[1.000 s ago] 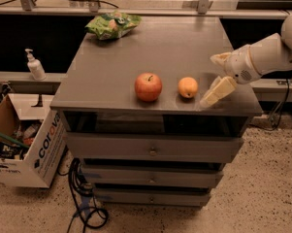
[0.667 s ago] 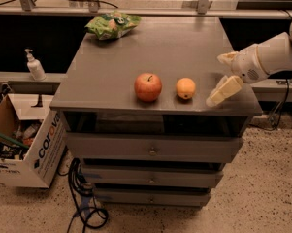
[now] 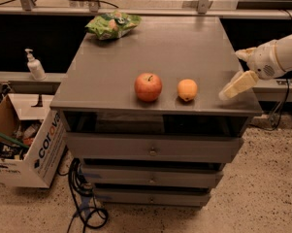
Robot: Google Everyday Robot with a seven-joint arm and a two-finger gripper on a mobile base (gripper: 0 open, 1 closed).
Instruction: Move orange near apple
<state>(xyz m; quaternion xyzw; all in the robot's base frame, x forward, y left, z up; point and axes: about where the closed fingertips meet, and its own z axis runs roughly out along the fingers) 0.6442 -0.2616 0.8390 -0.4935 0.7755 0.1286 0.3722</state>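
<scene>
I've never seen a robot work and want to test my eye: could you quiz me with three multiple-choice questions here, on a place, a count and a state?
1. Where on the grey cabinet top lies the crumpled green snack bag? A) back left B) front right C) centre
2. How many round fruits lie there? A) one B) two C) three
3. The robot's cream two-finger tool is: A) gripping a fruit B) gripping the bag C) empty

1 A: far left corner. 2 B: only the red stemmed apple and the small plain orange fruit. 3 C: it hangs open by the right edge, touching neither.
</scene>
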